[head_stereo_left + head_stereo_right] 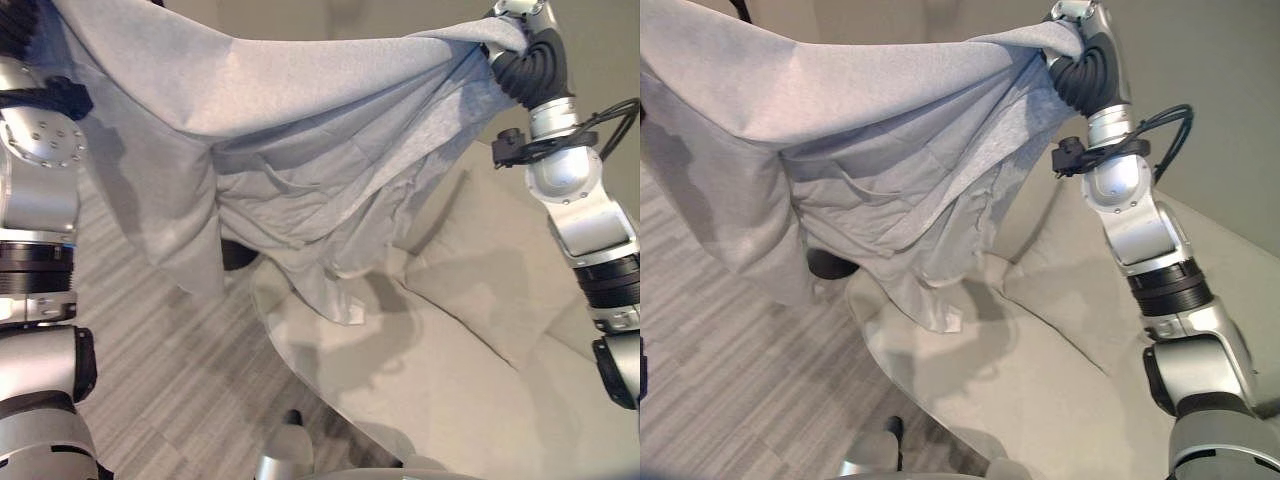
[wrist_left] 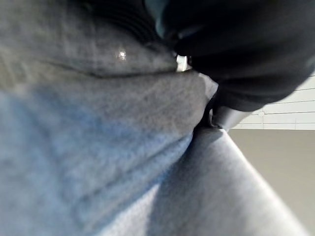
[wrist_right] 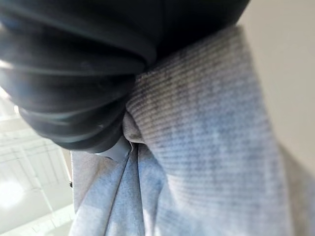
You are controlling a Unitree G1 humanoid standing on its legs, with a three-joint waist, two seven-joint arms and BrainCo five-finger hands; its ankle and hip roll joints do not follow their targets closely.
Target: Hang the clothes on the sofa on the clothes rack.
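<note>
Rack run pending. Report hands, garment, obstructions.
Right hand shut on grey garment, held high. Left hand also shut on the garment. Garment stretched between arms, hem hanging over sofa. Nothing seen in the way.

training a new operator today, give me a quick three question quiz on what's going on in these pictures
1. True or false: the grey garment lies flat on the sofa.
2. Which hand grips the garment's upper corner by the wall? A) right hand B) a person's hand
3. Fill in: the floor beside the sofa is covered in striped grey ____.

Key: 1 false, it is lifted and spread above the sofa; 2 A; 3 planks.
</note>
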